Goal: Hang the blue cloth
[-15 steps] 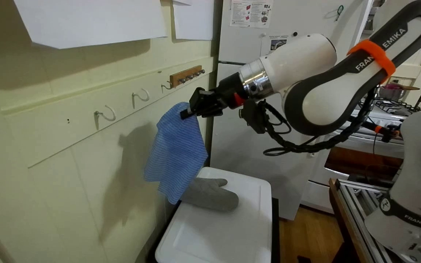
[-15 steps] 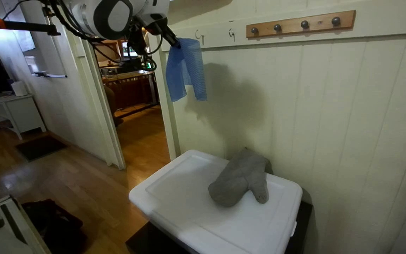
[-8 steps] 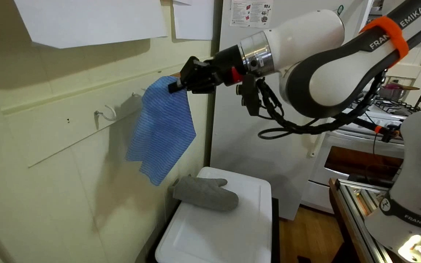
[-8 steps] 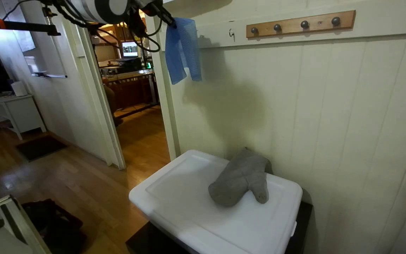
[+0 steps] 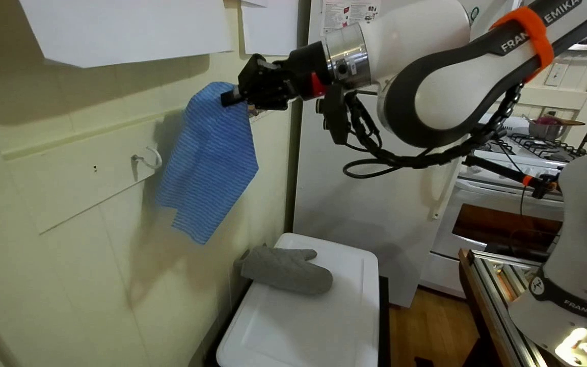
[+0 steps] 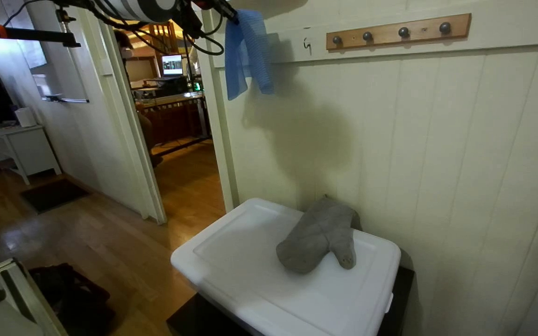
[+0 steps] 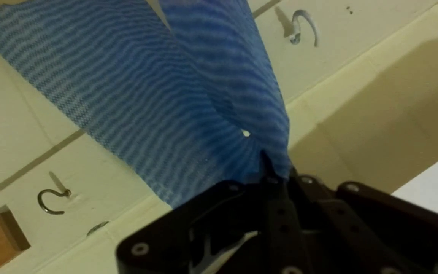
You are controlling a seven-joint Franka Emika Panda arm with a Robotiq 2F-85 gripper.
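Cloth (image 5: 209,163) is up in the air, pinched near its top by the end effector (image 5: 226,98), which is squeezed together on it. The rest droops toward 7 o'clock in an exterior view, with the arm (image 5: 446,107) at 3 o'clock from the end effector. A white hook (image 5: 158,159) on the wall (image 5: 84,285) is at 8 o'clock from the end effector, and from that angle it looks just beside the cloth's edge; can't tell if the cloth touches the wall. Wrist view has the cloth fanned out toward 10 to 12 o'clock, kinda stripy, with the white hook at 12 and a metal hook (image 7: 41,201) near 9. A rack (image 6: 386,32) is at 3 o'clock from the cloth in an exterior view, metal hook in between. In both exterior views a grey mitt (image 5: 284,270) lies on the white-topped bench (image 5: 314,326), about 5 o'clock from the cloth, well apart.
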